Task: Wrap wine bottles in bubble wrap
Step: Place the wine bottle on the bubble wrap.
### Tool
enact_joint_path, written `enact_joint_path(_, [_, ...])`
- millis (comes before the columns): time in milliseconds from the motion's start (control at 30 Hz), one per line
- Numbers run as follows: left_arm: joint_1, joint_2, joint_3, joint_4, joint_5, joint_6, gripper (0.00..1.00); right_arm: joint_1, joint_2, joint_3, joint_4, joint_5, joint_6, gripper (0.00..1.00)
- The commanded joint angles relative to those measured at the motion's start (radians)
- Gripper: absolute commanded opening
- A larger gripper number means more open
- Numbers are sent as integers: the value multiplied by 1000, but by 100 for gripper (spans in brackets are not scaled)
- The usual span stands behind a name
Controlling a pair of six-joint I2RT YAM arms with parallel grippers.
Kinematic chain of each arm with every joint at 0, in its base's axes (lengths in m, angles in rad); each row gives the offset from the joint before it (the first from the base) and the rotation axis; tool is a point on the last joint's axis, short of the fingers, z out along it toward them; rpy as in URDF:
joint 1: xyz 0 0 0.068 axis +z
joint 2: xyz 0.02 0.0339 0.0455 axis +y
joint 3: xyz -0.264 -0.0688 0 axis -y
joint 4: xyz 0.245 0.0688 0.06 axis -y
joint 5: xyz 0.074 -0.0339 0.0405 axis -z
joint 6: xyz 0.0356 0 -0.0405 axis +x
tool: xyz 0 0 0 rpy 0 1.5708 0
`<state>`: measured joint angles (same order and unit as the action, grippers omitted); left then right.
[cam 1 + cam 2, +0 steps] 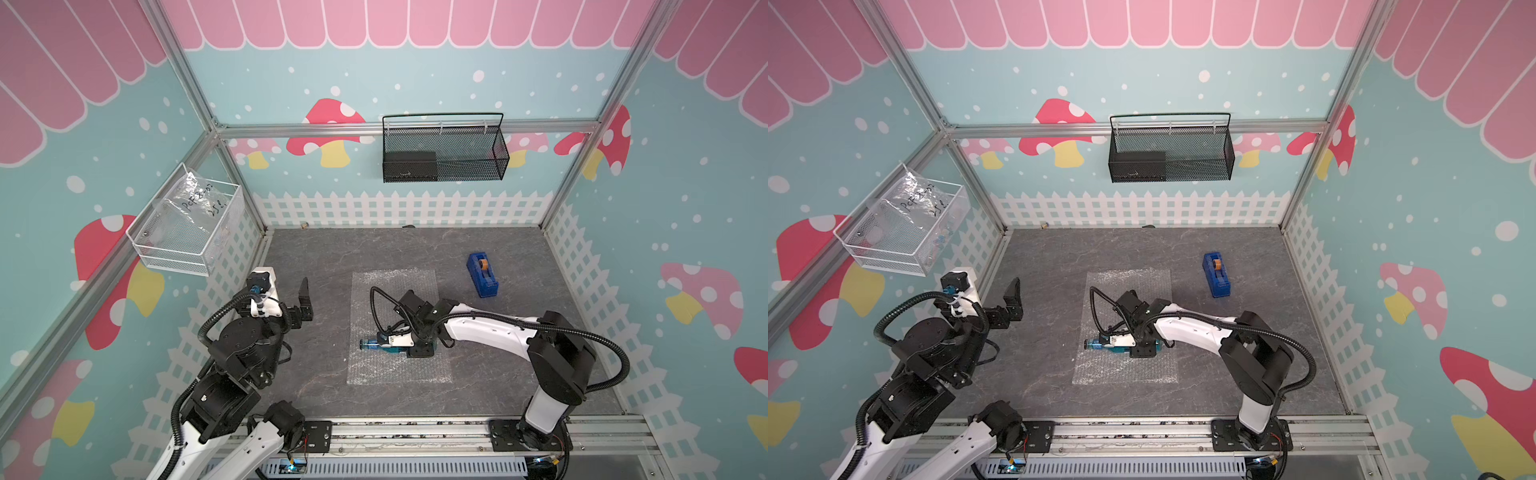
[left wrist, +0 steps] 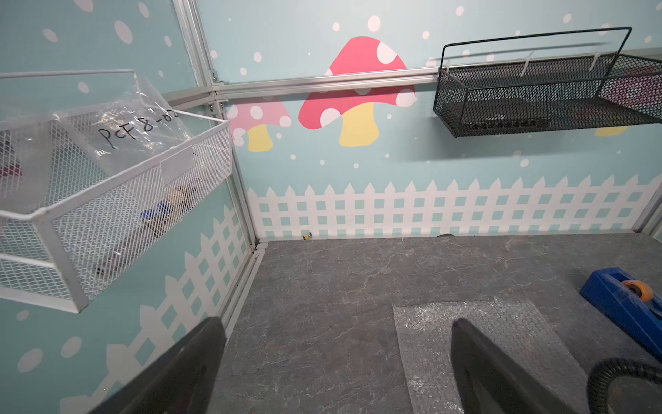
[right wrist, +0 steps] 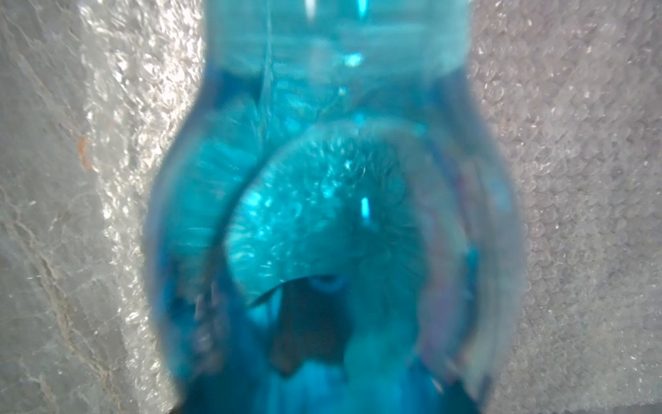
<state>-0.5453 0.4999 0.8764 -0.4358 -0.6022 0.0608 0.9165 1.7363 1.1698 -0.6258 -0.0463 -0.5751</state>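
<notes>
- The bottle (image 1: 366, 344) lies on its side across the bubble wrap (image 1: 395, 286), on the half nearer the robot, with the right gripper (image 1: 392, 349) apparently clamped on its body.
- The left gripper (image 2: 333, 372) hangs beside the wrap, jaws wide apart and empty.
- Handling, likely: 1 small liquid-filled bottle, hard, smooth and prone to rolling. Grip the body.
- The wrap is soft, light and pebbled with glinting bubbles. Lift it by an edge.

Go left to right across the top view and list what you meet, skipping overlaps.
White mesh basket → left gripper → wine bottle → blue tape dispenser. Bubble wrap left out: it spans under the bottle.
</notes>
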Motion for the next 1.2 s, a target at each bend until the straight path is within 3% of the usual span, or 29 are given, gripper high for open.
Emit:
enact_joint_path(0, [5, -13, -19, 14, 2, 19, 100, 2, 6, -3, 34, -34, -7, 0])
enact_joint_path(400, [6, -32, -62, 37, 13, 22, 100, 2, 71, 10, 10, -21, 1, 2])
enact_joint_path(667, [5, -46, -79, 52, 30, 20, 100, 8, 100, 12, 2, -29, -3, 13])
enact_joint_path(900, [6, -50, -85, 54, 25, 26, 100, 11, 103, 30, -1, -44, 4, 13])
enact_joint_path(1033, [5, -56, -86, 55, 29, 27, 100, 12, 107, 24, -2, -55, 6, 21])
enact_joint_path(1167, [5, -67, -91, 55, 31, 28, 100, 12, 123, 32, -6, -60, 26, 44])
